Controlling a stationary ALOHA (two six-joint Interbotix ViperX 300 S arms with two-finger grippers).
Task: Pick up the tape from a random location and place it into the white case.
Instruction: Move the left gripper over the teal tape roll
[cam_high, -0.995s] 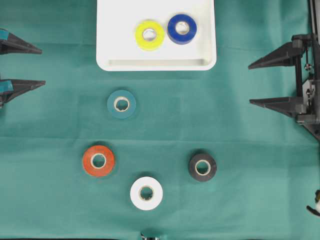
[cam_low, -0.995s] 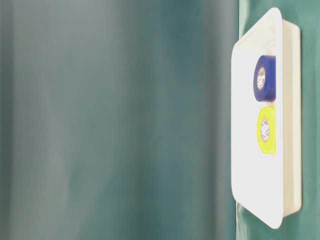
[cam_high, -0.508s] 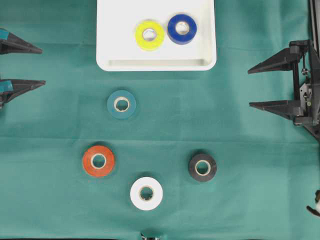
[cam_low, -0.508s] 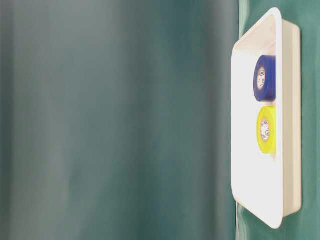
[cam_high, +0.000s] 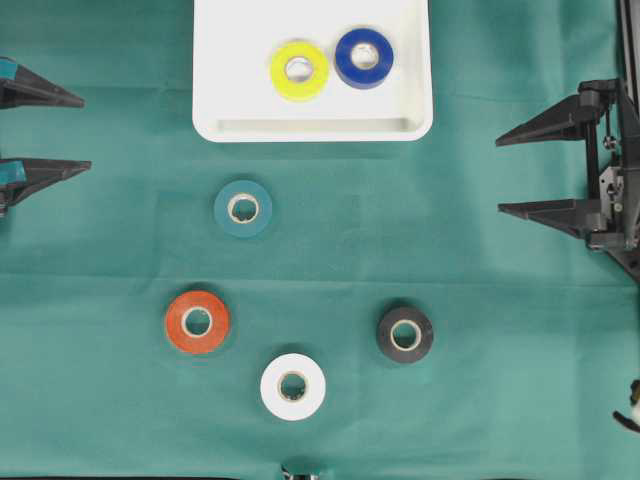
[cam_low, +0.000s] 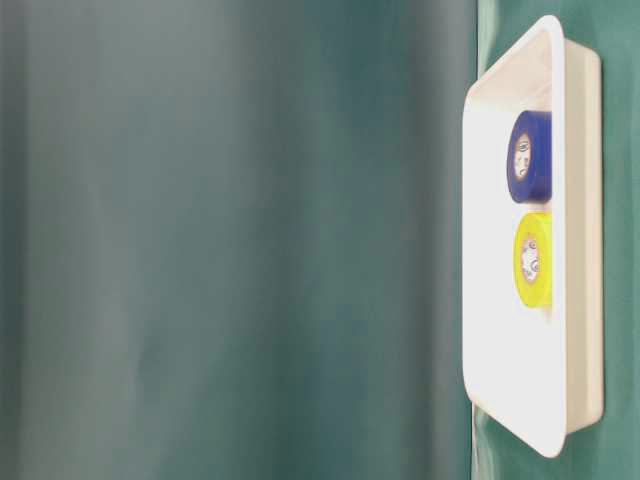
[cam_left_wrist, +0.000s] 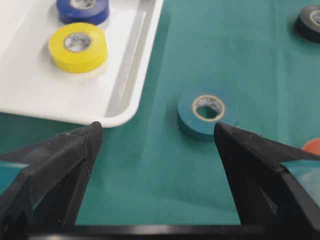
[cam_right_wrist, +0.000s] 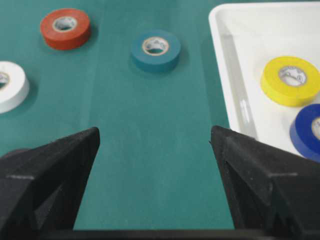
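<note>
Teal tape (cam_high: 243, 208) sits mid-frame just below the white case (cam_high: 230, 128); both grippers' fingers spread, empty, at the frame edges. Risk: a sloppy approach nudges the roll sideways, or clips the rim.

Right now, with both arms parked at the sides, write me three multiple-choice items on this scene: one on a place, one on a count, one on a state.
1. Where does the yellow tape lie?
A. On the green cloth
B. Inside the white case
C. Stacked on the black tape

2. How many tape rolls lie on the green cloth, outside the case?
A. Two
B. Four
C. Six

3. What state is the right gripper in?
A. Open, holding nothing
B. Shut on the orange tape
C. Shut on the case rim

Answers:
1 B: it sits in the case beside the blue tape.
2 B: teal tape, orange tape, white tape and black tape.
3 A: its jaws stand apart over bare cloth.
</note>
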